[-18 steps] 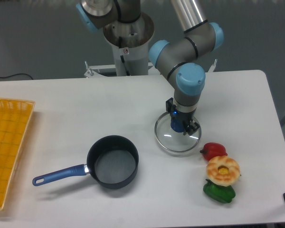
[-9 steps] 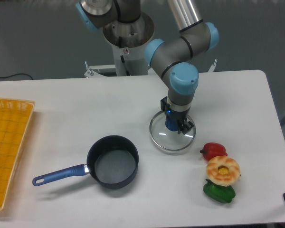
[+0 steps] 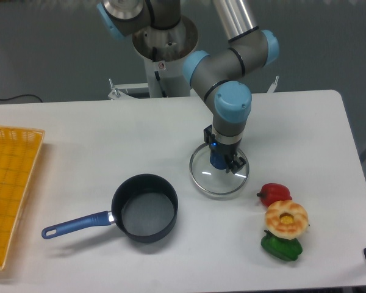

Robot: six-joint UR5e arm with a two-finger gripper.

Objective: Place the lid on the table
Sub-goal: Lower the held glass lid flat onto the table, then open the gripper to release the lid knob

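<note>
The lid point(image 3: 202, 178), a round clear glass disc with a thin metal rim, is at the middle of the white table point(image 3: 97, 140), level and at or just above its surface. Its blue centre knob sits between the fingers of my gripper point(image 3: 221, 162), which points straight down and is shut on the knob. The knob is partly hidden by the fingers. The dark saucepan point(image 3: 145, 207) with a blue handle stands open to the lower left, apart from the lid.
A yellow mesh tray point(image 3: 11, 183) lies at the left edge. A red pepper point(image 3: 274, 193), a yellow-centred round toy food point(image 3: 286, 218) and a green pepper point(image 3: 280, 246) lie to the lower right of the lid. The robot base point(image 3: 165, 55) stands behind.
My gripper and the lid have moved a little to the left and slightly back, away from the red pepper. The saucepan and the foods have not moved.
</note>
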